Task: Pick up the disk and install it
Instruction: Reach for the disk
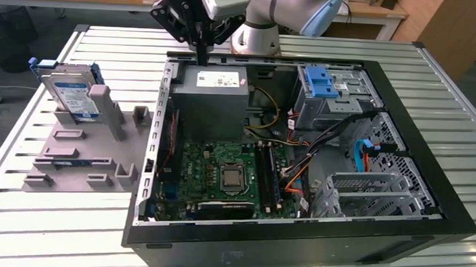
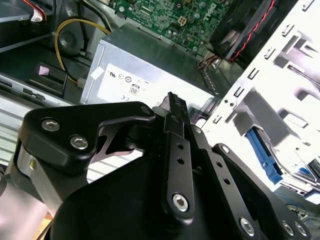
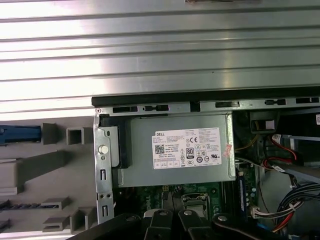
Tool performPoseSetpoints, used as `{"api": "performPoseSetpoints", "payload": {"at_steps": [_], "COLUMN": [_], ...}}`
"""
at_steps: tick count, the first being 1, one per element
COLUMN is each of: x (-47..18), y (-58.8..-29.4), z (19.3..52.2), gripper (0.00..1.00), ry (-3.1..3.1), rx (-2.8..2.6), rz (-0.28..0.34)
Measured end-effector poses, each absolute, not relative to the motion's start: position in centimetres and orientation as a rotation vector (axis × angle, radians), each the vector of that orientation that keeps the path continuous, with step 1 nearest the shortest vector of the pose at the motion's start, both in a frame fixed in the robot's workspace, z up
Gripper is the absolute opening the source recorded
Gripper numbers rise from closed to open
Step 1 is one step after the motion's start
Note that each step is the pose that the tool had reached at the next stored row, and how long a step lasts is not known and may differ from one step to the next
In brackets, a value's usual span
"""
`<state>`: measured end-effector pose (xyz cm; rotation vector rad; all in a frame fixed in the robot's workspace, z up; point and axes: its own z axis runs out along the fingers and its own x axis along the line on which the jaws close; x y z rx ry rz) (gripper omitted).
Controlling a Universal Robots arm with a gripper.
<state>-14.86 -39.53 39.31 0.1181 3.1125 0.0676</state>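
Gripper [image 1: 202, 58] hung over the far edge of the case [image 1: 297, 245], just above the PSU [image 1: 213, 103]. Its fingers were pressed together with nothing between them, as seen in both wrist views [image 2: 172, 99] [image 3: 172, 219]. The disk [image 1: 69, 92] was not picked. It stood upright in a slot at the far end of the grey fixture [image 1: 78, 157], on the exterior view's left, well apart from the gripper and outside the case. Its blue frame showed along the edges, label facing the camera. In the first wrist view a blue strip [image 3: 20, 134] sat beside the fixture's slots, probably the disk's frame, though I could not tell for sure. Case lay open on the slatted table [image 1: 29, 218], with the motherboard [image 1: 220, 174] near the PSU. A blue latch [image 1: 320, 83] and a metal cage [image 1: 370, 194] sat on the exterior view's right.
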Motion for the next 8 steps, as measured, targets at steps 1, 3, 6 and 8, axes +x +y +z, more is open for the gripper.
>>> {"api": "performPoseSetpoints", "payload": {"at_steps": [1, 3, 6, 8], "x": [-14.89, -15.00, -15.33, -15.53], "y": [-39.53, -39.50, -39.44, -39.43], "z": [39.30, 39.30, 39.30, 39.29], "gripper": [0.11, 0.11, 0.11, 0.11], "ry": [3.112, 3.112, 3.112, 3.113], "rx": [0.118, 0.118, 0.118, 0.118], "rz": [0.068, 0.068, 0.068, 0.068]}}
